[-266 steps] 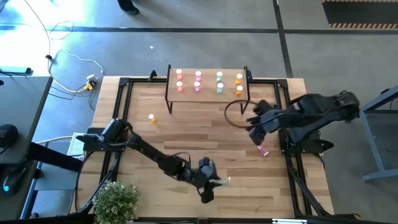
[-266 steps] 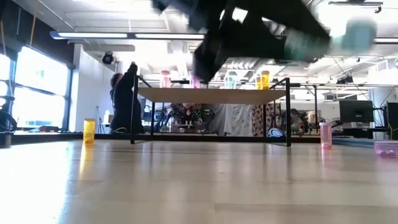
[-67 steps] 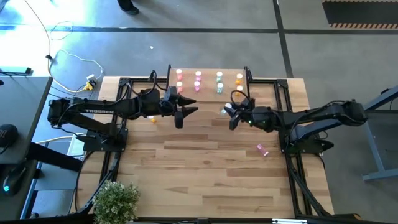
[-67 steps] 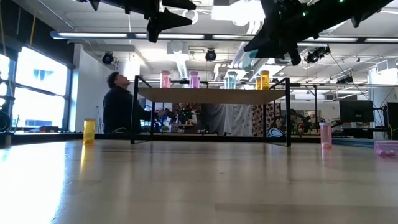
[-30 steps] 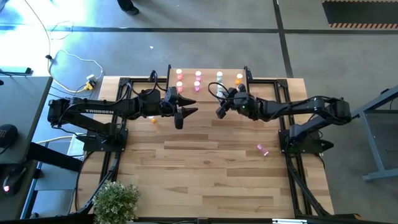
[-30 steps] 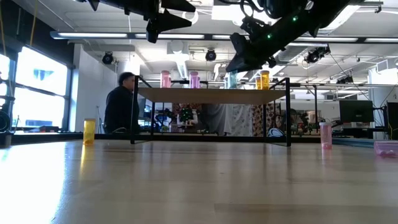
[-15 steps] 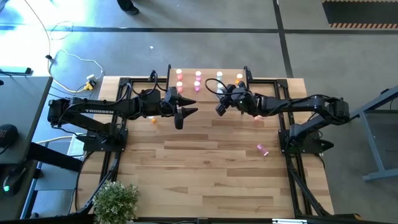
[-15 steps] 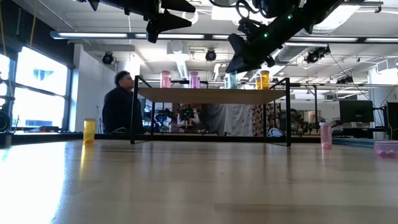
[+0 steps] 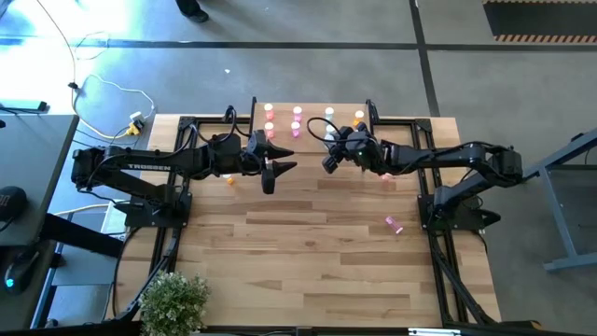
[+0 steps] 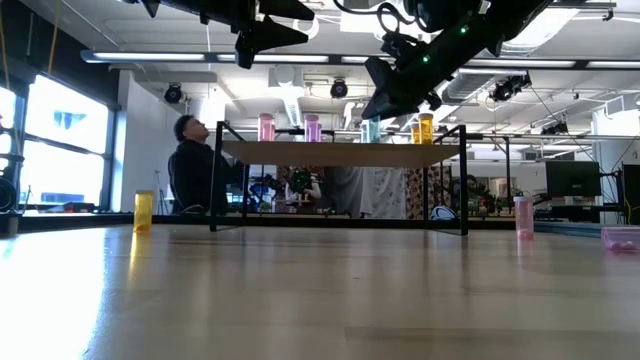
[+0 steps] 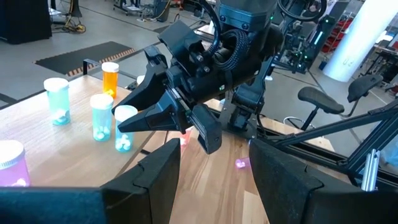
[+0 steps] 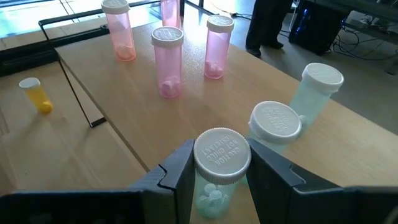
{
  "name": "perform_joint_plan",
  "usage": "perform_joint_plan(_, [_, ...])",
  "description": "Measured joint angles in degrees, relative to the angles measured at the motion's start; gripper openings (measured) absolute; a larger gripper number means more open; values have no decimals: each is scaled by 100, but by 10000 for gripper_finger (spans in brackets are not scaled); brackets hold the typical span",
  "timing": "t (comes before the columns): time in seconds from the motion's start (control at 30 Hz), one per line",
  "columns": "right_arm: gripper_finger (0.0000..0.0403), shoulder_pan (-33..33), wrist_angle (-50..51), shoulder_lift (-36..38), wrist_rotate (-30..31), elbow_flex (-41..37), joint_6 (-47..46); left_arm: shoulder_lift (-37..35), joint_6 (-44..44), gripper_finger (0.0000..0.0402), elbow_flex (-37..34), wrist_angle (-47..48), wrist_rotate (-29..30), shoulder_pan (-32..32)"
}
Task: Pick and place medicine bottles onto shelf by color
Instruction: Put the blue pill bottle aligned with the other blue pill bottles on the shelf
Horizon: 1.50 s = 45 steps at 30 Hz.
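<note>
While the right gripper (image 9: 329,161) hangs over the front edge of the shelf (image 9: 312,140), we see its jaws clamped on a teal bottle (image 12: 217,177) — in the right wrist view the white cap sits squarely between the two dark fingers (image 12: 178,168), which press its sides. Just beyond those jaws stand two more teal bottles (image 12: 274,127) on the shelf board, close together and near the held one. Farther ahead of the jaws we count four pink bottles (image 12: 168,62) upright on the same board. Off the shelf, on the table (image 9: 308,252) below and to one side of the jaws, an orange bottle (image 12: 35,94) stands alone.

From the left wrist view we look past the left gripper (image 11: 211,162), whose jaws stand apart with nothing between them. Straight ahead of them is the right gripper with the teal bottle in its tips, set just beside two other teal bottles (image 11: 101,117); another orange bottle (image 11: 110,78) stands behind those on the shelf.

From above, we place the left gripper (image 9: 270,173) in front of the shelf's left part, raised above the table. Well behind the right gripper's jaws, a pink bottle (image 9: 394,224) lies on its side on the table near the right arm's base. Another pink bottle (image 10: 523,216) stands upright at the low view's right.
</note>
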State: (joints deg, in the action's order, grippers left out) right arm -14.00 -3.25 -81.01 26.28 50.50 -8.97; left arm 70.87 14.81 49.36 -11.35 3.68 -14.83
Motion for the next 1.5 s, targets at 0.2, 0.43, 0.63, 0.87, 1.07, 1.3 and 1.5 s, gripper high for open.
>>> perform_joint_plan(0.2, [128,7,24,0,55,0,-8,0,0,182,0,0,0,0])
perform_joint_plan(0.43, [162,7,79,-11,127,-7,-4,2,0,182,0,0,0,0])
perform_joint_plan(0.63, [174,17,319,-11,223,171,-2,2,2,182,0,0,0,0])
perform_joint_plan(0.87, [172,15,741,-9,223,365,-17,2,4,182,0,0,0,0])
perform_joint_plan(1.07, [172,15,740,-7,225,376,-70,2,2,182,0,0,0,0])
perform_joint_plan(1.3, [172,15,800,-4,250,376,-133,2,2,182,0,-1,0,0])
perform_joint_plan(1.5, [172,16,792,-4,304,376,-148,2,2,182,0,0,0,0])
